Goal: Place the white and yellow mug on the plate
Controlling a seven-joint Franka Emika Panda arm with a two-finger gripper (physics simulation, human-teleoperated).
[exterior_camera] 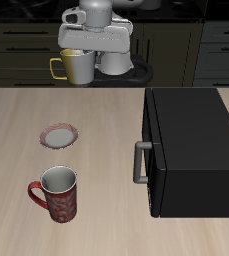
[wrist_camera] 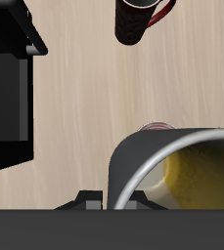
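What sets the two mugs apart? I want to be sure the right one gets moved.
The yellow mug is plain white and yellow; the red mug is red and patterned. The yellow mug is lifted in the end effector, above the table's back; the red mug stands on the table near its front edge. Both are upright, with loop handles.

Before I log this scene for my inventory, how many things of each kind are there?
Mugs: 2, the white and yellow mug in the hand, and the red patterned mug
Plates: 1, the plate
Microwaves: 1, the black microwave
Total: 4
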